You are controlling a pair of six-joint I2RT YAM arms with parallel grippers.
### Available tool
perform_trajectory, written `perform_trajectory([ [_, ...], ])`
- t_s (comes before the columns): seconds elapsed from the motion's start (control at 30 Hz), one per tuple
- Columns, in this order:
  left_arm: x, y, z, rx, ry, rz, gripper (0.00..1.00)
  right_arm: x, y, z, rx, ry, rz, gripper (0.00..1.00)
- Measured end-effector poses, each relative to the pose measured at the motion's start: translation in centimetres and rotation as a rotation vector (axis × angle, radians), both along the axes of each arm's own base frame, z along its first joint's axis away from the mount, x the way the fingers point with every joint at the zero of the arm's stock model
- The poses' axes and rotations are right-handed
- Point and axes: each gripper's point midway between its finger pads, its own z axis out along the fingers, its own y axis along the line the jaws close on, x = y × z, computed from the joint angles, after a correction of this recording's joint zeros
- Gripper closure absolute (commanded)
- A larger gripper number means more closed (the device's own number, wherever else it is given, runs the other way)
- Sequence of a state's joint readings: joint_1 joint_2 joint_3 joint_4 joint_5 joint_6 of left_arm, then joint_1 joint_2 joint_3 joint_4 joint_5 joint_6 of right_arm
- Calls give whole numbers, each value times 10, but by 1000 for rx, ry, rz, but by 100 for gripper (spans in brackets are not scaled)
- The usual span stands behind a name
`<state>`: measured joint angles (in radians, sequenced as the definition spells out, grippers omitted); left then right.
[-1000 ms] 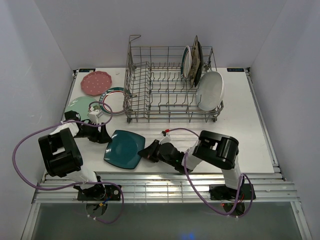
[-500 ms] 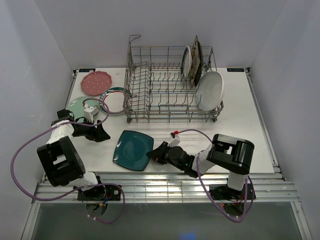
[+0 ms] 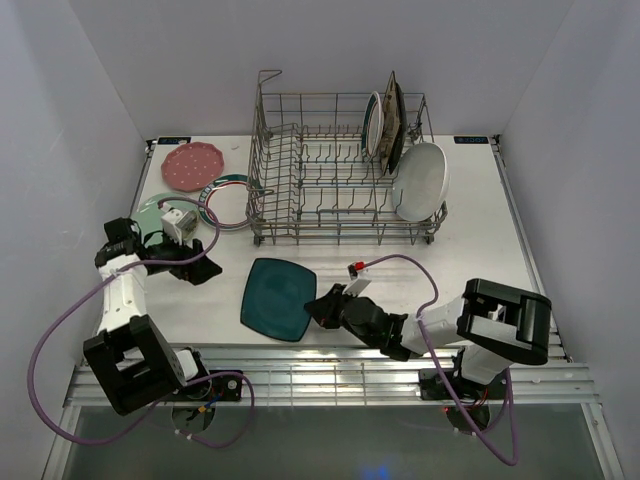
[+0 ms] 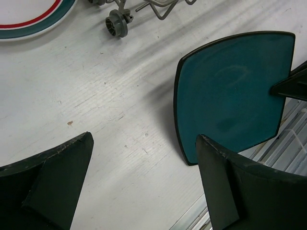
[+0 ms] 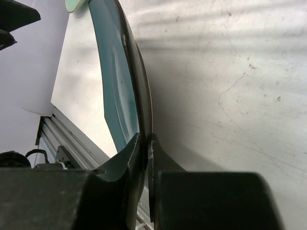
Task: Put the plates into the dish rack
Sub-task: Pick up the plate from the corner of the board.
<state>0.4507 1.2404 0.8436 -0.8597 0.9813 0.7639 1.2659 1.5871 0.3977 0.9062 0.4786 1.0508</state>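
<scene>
A teal square plate lies low over the table near its front edge, and my right gripper is shut on its right rim. The right wrist view shows that plate edge-on, pinched between the fingers of the gripper. My left gripper stands open to the left of the plate, apart from it, with only bare table between its fingers. The dish rack at the back holds a white oval plate and upright plates at its right end.
A pink dotted plate, a mint green plate and a teal-and-red-rimmed round plate lie on the table left of the rack. The rack's wheel stands near the rimmed plate. A slatted ledge borders the front.
My right gripper has drawn the teal plate to the right. My left gripper has opened wider and has risen higher above the table.
</scene>
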Motion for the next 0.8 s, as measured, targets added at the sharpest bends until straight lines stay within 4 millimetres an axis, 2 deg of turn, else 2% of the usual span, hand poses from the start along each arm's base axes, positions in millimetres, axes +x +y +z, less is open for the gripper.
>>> perform_trajectory([
  [0.4, -1, -2, 8, 0, -48, 59, 2, 2, -25, 31, -154, -184, 12, 92],
  [0.63, 3, 1, 21, 31, -127, 104, 2, 3, -36, 46, -224, -258, 26, 92],
  [0.8, 6, 4, 19, 40, -140, 139, 2, 5, -43, 60, -274, -309, 37, 92],
])
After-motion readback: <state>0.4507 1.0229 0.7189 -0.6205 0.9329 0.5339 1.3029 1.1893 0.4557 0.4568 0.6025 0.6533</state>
